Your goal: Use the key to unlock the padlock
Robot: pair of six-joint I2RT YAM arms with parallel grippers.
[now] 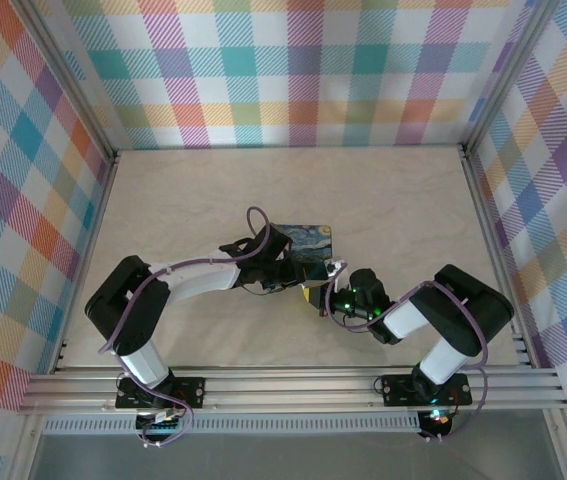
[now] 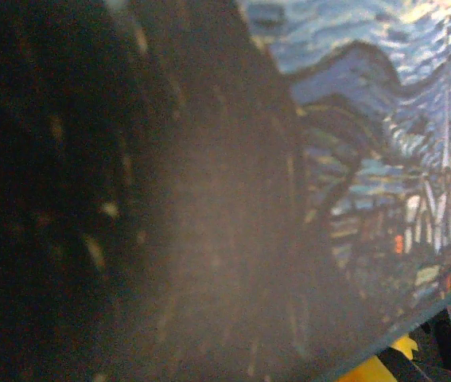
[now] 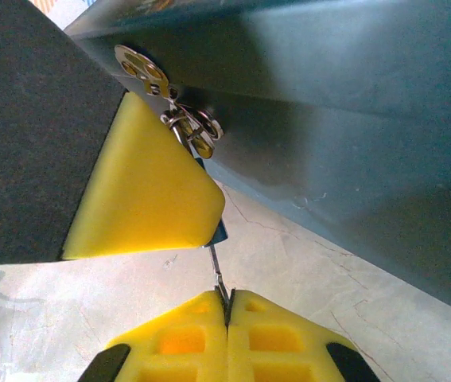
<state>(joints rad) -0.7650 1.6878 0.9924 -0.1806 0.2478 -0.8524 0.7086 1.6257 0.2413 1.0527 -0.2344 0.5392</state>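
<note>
The key (image 3: 218, 267) is a thin pale metal blade, and my right gripper (image 3: 227, 301) is shut on its lower end. The blade runs up into the padlock (image 3: 220, 231), of which only a blue sliver peeks out. A yellow finger (image 3: 145, 199) of my left gripper covers the rest of the body and holds it. The padlock's silver shackle (image 3: 192, 131) hangs through the metal hasp (image 3: 141, 70) on the box's side. From above, my left gripper (image 1: 301, 274) and right gripper (image 1: 325, 291) meet at the near edge of the starry-night box (image 1: 301, 239).
The box's dark side wall (image 3: 352, 151) looms right beside the fingers, and its painted lid (image 2: 368, 159) sits close against the left wrist camera. Pale marbled table (image 1: 383, 200) spreads behind the box, ringed by plaid walls (image 1: 293, 70).
</note>
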